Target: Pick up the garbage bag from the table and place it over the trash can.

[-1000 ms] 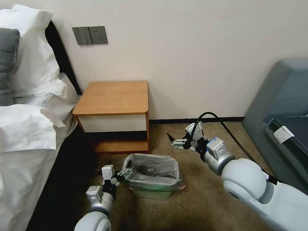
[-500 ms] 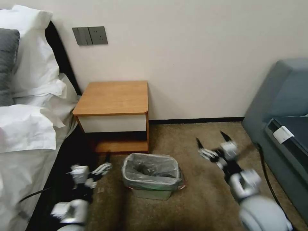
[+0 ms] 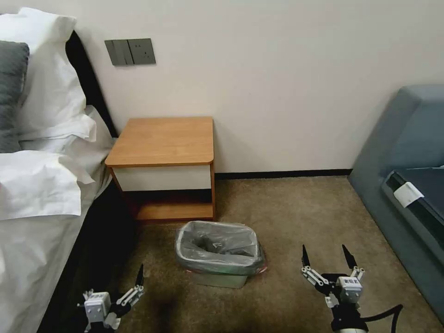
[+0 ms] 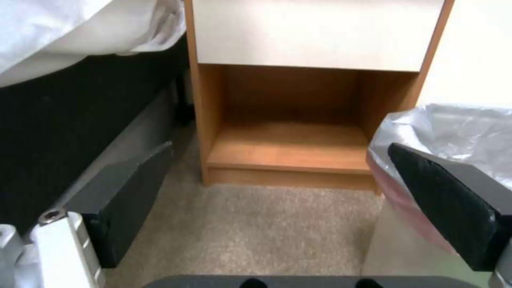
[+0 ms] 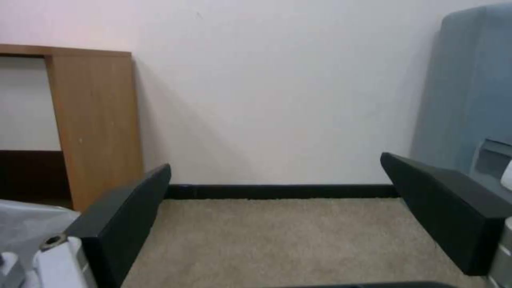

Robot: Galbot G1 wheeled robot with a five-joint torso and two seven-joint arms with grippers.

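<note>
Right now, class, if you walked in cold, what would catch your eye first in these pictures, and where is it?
The trash can on the carpet before the table, already lined with the garbage bag, whose rim folds over its edge. Flanking it low in the head view, the left claw and right claw hang open and empty above the carpet.

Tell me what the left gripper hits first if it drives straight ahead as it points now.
Likely the small wooden nightstand: the open left gripper faces its low shelf across bare carpet. The grey bag-lined bin sits just beside one finger, so depth is uncertain.
</note>
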